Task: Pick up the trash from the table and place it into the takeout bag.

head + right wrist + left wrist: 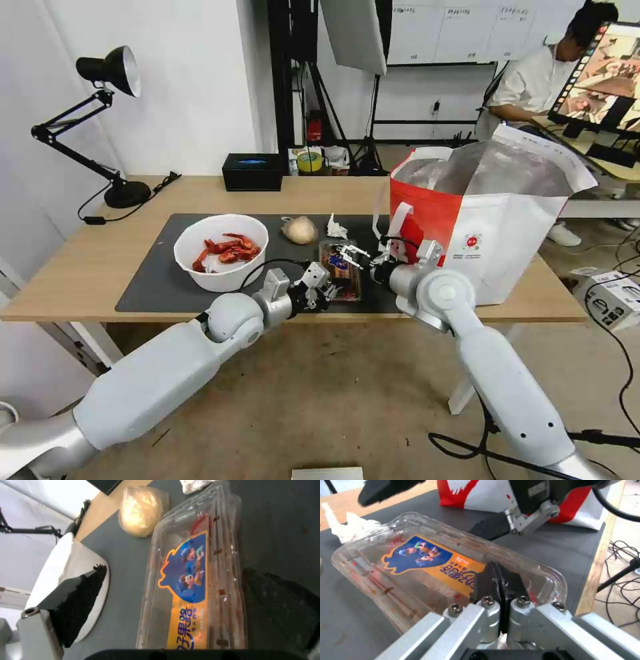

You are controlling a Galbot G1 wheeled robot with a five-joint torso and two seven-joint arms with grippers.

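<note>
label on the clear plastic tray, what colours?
Orange label with a blue cartoon patch on the clear hinged plastic tray; clearest in the right wrist view.

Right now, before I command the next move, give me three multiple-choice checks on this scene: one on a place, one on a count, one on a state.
1. Where is the clear tray?
A. inside the takeout bag
B. on the dark mat between the white bowl and the takeout bag
C. on the floor

2. How many trash items lie on the table?
A. two
B. four
C. six

3. What is the left hand doing?
A. shut on the clear tray's edge
B. open above the bowl
C. parked below the table

Answers:
1 B: the head view shows the tray on the mat, with the white bowl to one side and the takeout bag to the other.
2 B: bowl, tray, beige wrapped lump and crumpled tissue.
3 A: in the left wrist view the left hand has its fingers pressed together on the tray's rim; the right hand is open over the tray's far side.
</note>
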